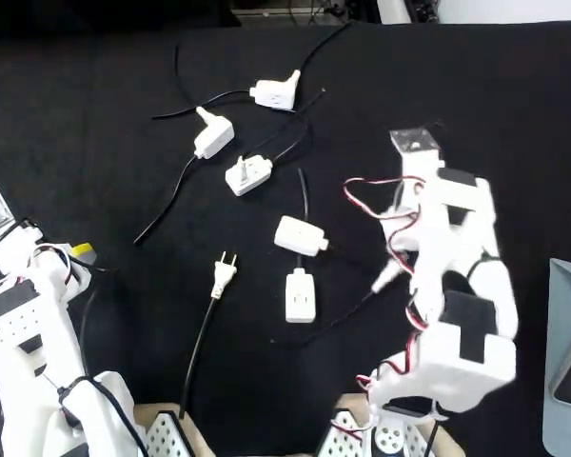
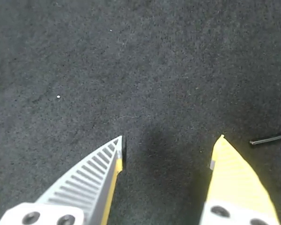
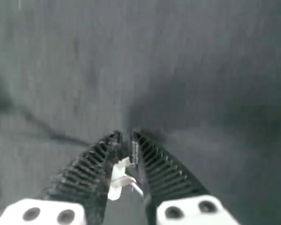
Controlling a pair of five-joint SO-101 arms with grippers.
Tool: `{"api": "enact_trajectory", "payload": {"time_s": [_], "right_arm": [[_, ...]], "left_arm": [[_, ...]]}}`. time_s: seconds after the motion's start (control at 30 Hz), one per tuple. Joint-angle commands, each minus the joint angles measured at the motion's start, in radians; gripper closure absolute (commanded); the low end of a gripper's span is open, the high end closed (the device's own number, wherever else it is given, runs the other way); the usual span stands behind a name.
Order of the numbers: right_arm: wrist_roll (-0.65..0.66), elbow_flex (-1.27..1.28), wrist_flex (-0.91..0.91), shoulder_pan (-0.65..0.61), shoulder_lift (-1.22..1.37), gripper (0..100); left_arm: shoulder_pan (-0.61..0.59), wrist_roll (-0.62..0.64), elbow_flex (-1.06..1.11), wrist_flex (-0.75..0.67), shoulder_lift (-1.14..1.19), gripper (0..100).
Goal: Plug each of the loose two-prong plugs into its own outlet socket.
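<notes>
Plug [image 3: 118,177], small and white, is pinched in the right gripper [image 3: 125,136]. Left gripper [image 2: 168,145] is wide open. A loose plug [image 1: 225,273] lies near a socket [image 1: 300,296].

We see soft, even light from above. The black table [image 1: 95,76] swallows it and stays dim, while the white right arm [image 1: 457,286] glares, nearly washed out. A faint shadow lies under the wide-parted left gripper [image 2: 171,137]. A broader one spreads beneath the right gripper [image 3: 125,133], whose pinched white plug [image 3: 118,176] shines pale.
</notes>
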Motion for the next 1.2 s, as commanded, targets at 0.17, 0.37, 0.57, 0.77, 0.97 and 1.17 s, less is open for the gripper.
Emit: {"api": "enact_trajectory", "payload": {"time_s": [0.17, 0.37, 0.57, 0.77, 0.97, 1.17], "right_arm": [[0.152, -0.045, 0.282, 0.054, -0.220, 96.7], [0.451, -0.038, 0.285, 0.048, -0.372, 94.4], [0.772, 0.077, 0.285, 0.049, -0.433, 72.2], [0.954, 0.242, 0.276, 0.005, -0.435, 70.5], [0.965, 0.346, 0.169, -0.061, -0.435, 70.4], [0.965, 0.512, -0.058, -0.101, -0.435, 70.9]], "left_arm": [[0.015, -0.003, -0.004, -0.020, -0.023, 70], [0.015, -0.003, -0.004, -0.020, -0.023, 70], [0.015, -0.003, -0.004, -0.020, -0.023, 70], [0.015, -0.003, -0.004, -0.020, -0.023, 70], [0.015, -0.003, -0.004, -0.020, -0.023, 70], [0.015, -0.003, -0.004, -0.020, -0.023, 70]]}}
